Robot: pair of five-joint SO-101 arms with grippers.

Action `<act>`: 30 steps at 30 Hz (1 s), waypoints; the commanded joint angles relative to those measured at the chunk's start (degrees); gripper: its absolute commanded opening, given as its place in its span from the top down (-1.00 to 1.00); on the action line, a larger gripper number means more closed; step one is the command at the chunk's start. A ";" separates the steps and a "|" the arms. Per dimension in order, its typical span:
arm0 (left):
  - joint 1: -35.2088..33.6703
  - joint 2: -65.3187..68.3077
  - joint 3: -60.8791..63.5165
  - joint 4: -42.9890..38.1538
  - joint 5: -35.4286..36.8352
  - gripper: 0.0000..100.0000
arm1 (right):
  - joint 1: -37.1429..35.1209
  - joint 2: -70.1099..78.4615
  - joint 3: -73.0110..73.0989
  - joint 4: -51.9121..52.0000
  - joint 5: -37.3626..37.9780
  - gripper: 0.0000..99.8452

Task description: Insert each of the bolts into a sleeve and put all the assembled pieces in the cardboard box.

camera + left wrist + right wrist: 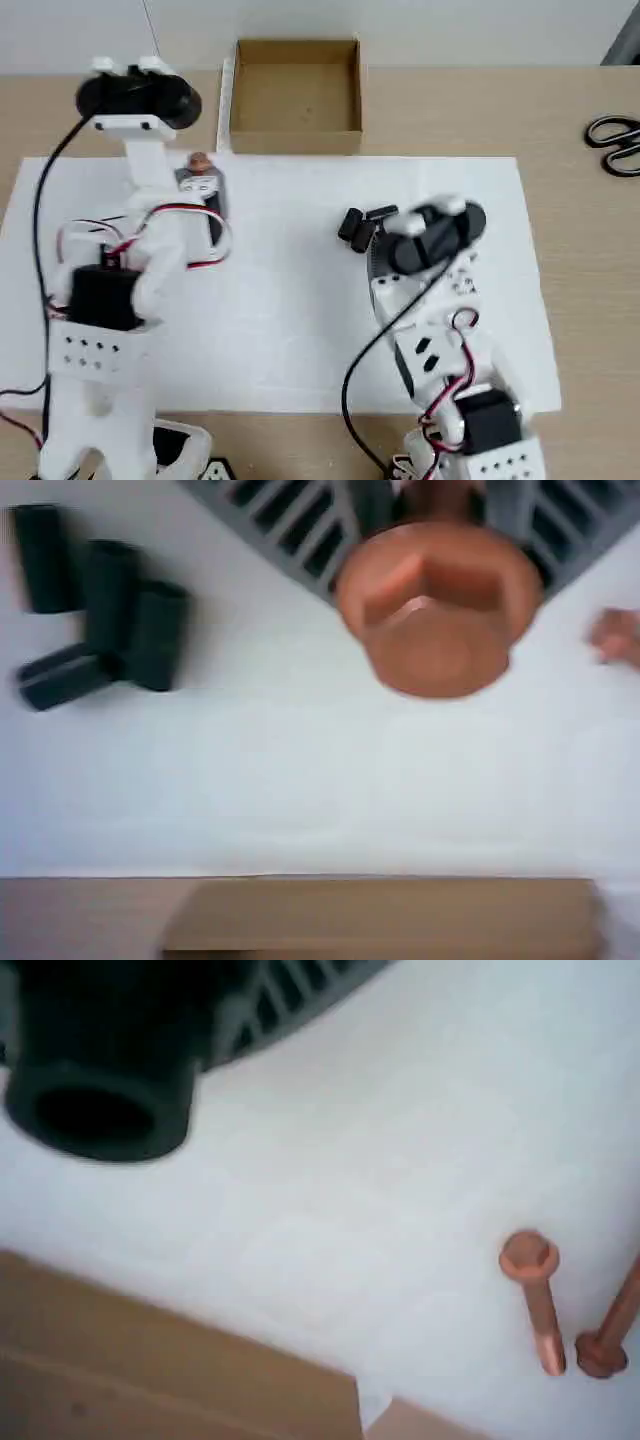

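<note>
Cardboard box [295,142]: at 12 o'clock from above, holding nothing. Judging by that, no piece is assembled yet.
Left gripper [200,180]: at 10 o'clock, clamped on a bolt [435,610].
Right gripper [362,230]: just off centre toward 2 o'clock, clamped on a sleeve [100,1100].
Spare sleeves [110,600]: the left wrist view separates them. From above they are one dark clump.
Loose bolts [535,1295]: the right wrist view gives two. From above, the left arm covers that spot.
</note>
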 commanded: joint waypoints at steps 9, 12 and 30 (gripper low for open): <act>16.79 -3.87 1.10 -15.74 4.31 0.99 | -5.23 -17.89 16.44 -1.10 -1.23 0.99; 19.52 -4.13 3.30 -15.74 4.40 0.99 | -6.11 -18.59 16.35 -1.19 -1.23 0.99; 22.77 -17.93 25.45 -36.13 4.31 0.99 | -9.19 -18.68 16.26 0.75 -5.36 0.99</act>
